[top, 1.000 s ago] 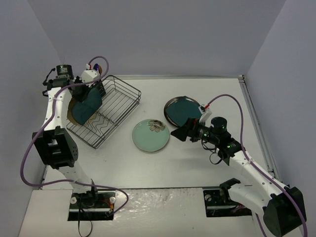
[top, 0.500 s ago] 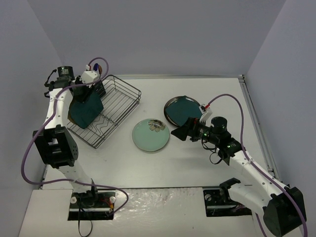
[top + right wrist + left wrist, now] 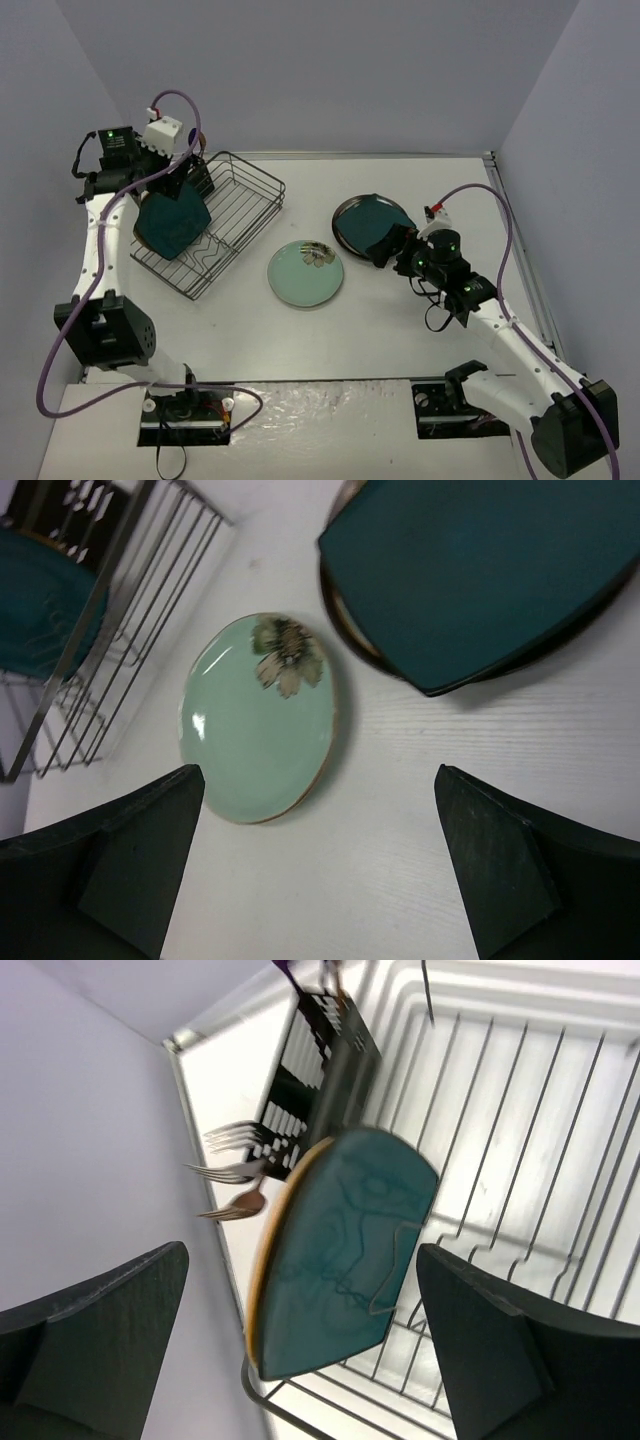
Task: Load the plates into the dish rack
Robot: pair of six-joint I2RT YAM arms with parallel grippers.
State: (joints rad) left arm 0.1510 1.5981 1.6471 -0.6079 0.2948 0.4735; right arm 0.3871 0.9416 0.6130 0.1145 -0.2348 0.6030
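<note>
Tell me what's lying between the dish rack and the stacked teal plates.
One pale green flower plate, flat on the table, between the dish rack and the stacked teal plates. The top view shows it.

The square plate (image 3: pixel 470 570) covers the plates under it, only a dark rim (image 3: pixel 350 635) showing; their count cannot be told. The picture's top edge cuts the basket (image 3: pixel 312 1070), and its forks (image 3: pixel 235 1170) are blurred.

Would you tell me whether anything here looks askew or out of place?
Only mildly: the square teal plate lies off-centre on the round dark-rimmed plate, one corner poking past its rim. Nothing looks spilled or broken.
</note>
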